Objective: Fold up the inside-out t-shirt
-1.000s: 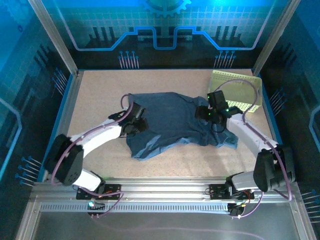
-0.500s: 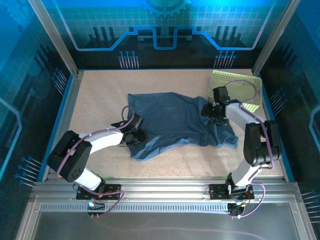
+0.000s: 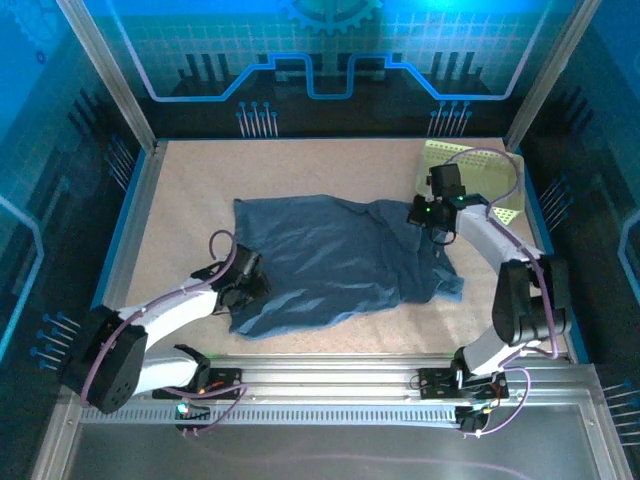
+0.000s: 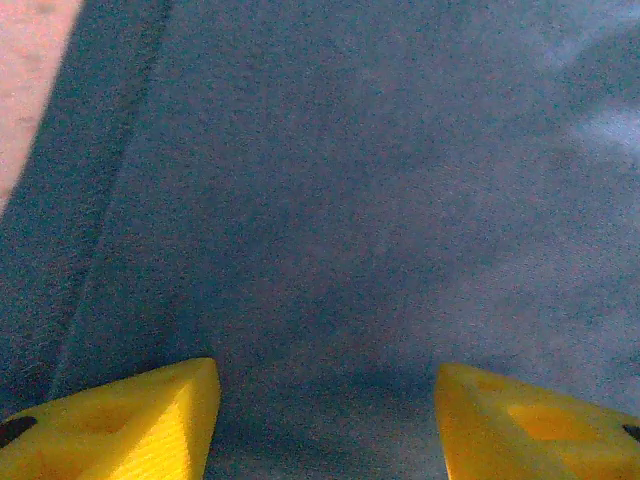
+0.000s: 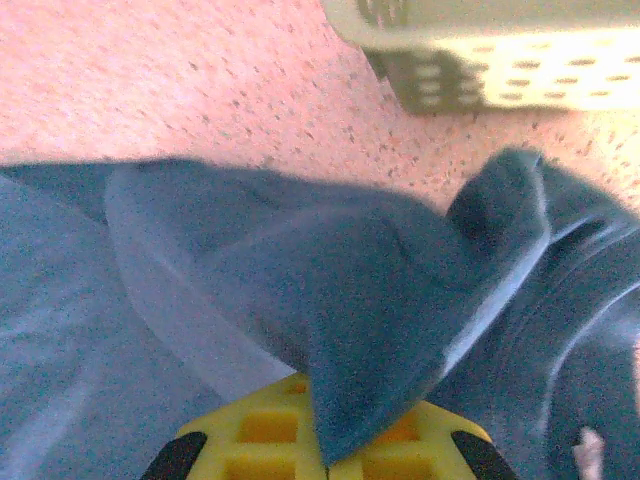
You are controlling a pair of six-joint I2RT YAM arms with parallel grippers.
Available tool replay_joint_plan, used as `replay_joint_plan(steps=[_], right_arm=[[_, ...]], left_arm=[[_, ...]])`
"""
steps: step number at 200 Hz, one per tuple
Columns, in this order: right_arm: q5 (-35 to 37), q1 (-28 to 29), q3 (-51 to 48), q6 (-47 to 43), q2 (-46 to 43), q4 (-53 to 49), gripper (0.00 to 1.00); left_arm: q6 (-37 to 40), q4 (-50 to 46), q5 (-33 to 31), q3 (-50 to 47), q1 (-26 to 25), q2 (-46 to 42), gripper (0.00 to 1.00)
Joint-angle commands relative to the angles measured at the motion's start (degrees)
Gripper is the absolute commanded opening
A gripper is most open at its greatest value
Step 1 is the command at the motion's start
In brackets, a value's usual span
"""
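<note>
Blue-tinted overhead view, dim surround, bright warm wrist views, inside-out t-shirt [image 4: 350, 200] softly blurred close up, basket [image 5: 500, 70] overexposed.

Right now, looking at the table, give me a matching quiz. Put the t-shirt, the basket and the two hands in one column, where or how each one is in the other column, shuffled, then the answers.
1. t-shirt
2. basket
3. left hand
4. right hand

A. in the far right corner of the table
B. open above flat cloth
C. shut on a fold of cloth
D. spread over the middle of the table

Pairs: 1-D, 2-A, 3-B, 4-C.
</note>
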Motion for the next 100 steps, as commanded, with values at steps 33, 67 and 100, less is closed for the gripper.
replay_joint_plan(steps=[33,67,100], right_arm=[[1.27,7.04,-2.52,-4.89,-6.93,-4.14,0.02],[2.07,11.33,-3.54,-4.86,-10.35,-7.04,0.02],[-11.47,12.76,-4.15,-1.59,-18.14,-8.08,0.02]], left_arm=[[0.64,-5.2,-1.17,-0.64,0.77,-4.45,0.6],[2.99,-6.83,-1.17,2.06,0.74,-5.08,0.61],[4.04,-6.84,-1.92,2.93,0.75,-5.11,0.61]])
